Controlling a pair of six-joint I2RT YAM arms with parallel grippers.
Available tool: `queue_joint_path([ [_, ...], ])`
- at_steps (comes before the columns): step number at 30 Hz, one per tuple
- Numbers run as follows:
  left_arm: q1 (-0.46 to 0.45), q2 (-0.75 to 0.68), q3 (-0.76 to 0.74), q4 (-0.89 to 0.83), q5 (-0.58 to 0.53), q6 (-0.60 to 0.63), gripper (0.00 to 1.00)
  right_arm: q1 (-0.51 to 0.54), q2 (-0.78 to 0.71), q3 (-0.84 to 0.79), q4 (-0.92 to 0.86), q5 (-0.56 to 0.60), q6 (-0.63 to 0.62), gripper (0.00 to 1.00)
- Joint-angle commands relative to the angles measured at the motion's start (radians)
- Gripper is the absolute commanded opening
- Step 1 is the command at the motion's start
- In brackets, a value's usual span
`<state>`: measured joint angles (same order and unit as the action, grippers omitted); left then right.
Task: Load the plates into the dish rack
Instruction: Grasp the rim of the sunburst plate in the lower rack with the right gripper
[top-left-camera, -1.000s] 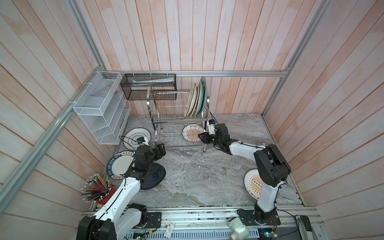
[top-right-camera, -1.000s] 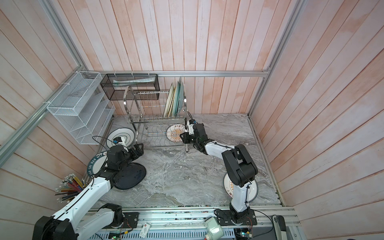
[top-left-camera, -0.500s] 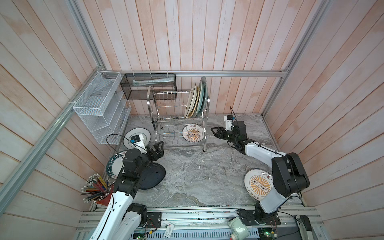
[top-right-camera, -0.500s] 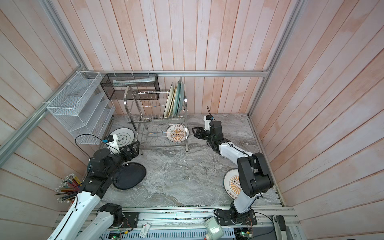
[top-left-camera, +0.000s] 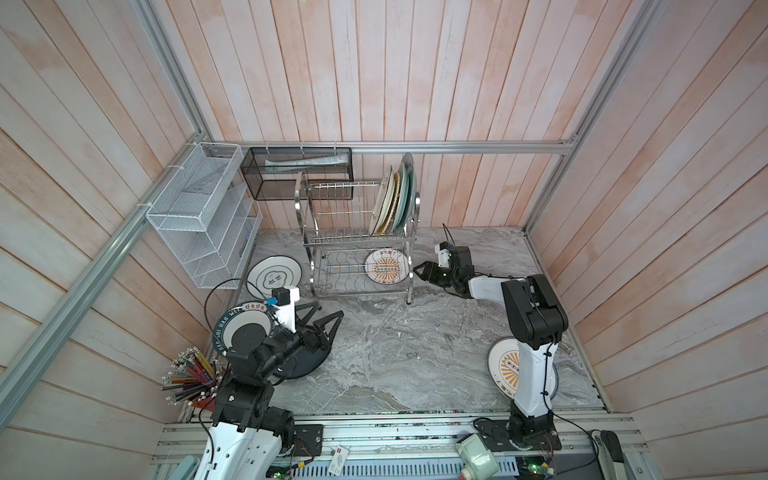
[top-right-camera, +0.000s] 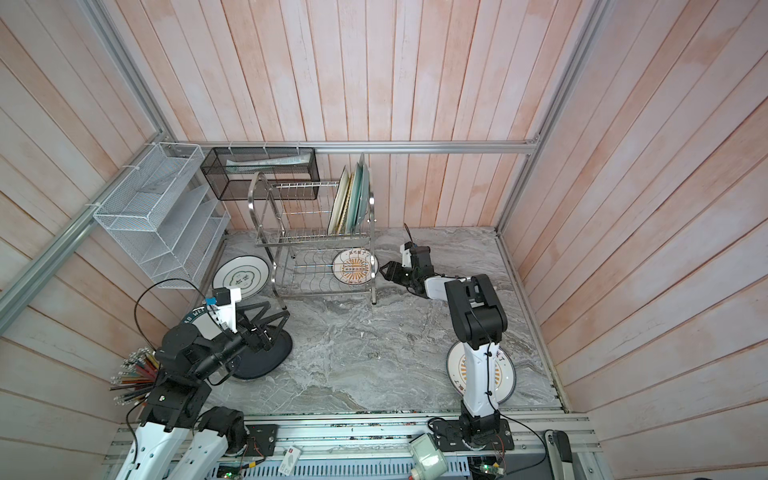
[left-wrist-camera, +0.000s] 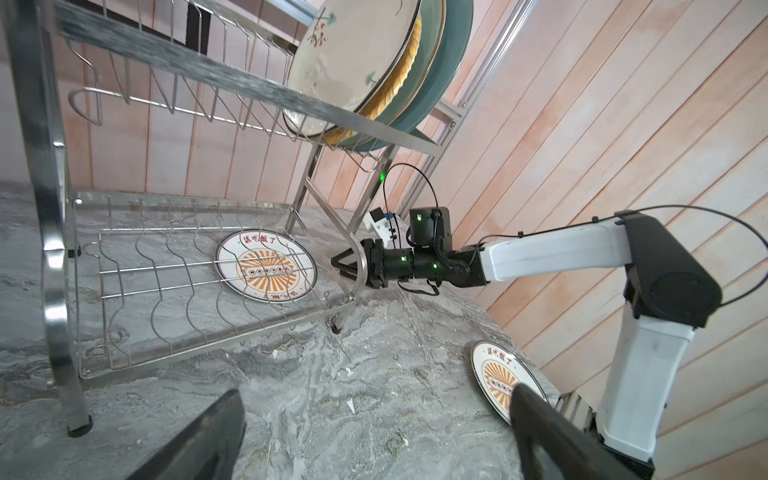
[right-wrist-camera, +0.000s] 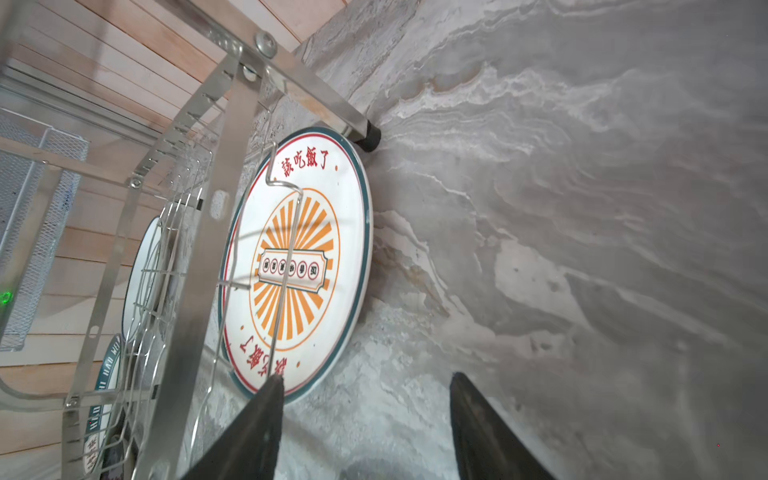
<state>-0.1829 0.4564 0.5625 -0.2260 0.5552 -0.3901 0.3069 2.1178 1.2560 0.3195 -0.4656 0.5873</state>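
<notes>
the dish rack (top-left-camera: 357, 237) stands at the far side of the marble counter (top-left-camera: 399, 345). four plates (top-left-camera: 395, 203) stand on edge at the right end of its upper tier. an orange-sunburst plate (top-left-camera: 386, 267) lies flat under the lower tier's wires, at the right end. the right pincer (top-left-camera: 417, 272) sits low just right of the rack's near right leg, jaws partly apart, holding nothing. the left pincer (top-left-camera: 330, 310) hangs spread wide and empty over a black plate (top-left-camera: 316, 358) at the near left. a green-ringed plate (top-left-camera: 274, 272) lies left of the rack, a lettered dark-rimmed plate (top-left-camera: 239, 317) nearer, and a second sunburst plate (top-left-camera: 503, 365) at the near right, partly hidden by the right arm
</notes>
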Motion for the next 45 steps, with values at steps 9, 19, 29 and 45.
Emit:
queue_joint_path([
  [9, 0.004, -0.001, -0.016, 0.001, 0.055, 0.012, 1.0, 0.031, 0.136, 0.163, -0.02, -0.053, 0.048, 0.57],
  [19, 0.004, -0.001, -0.015, 0.001, 0.051, 0.007, 1.0, 0.046, 0.196, 0.191, -0.01, -0.065, 0.103, 0.47],
  [29, 0.004, -0.003, -0.018, 0.006, 0.045, 0.0, 1.0, 0.047, 0.219, 0.149, 0.096, -0.033, 0.258, 0.33],
  [45, 0.004, -0.002, -0.016, 0.002, 0.034, 0.0, 1.0, 0.07, 0.225, 0.131, 0.203, 0.054, 0.4, 0.04],
])
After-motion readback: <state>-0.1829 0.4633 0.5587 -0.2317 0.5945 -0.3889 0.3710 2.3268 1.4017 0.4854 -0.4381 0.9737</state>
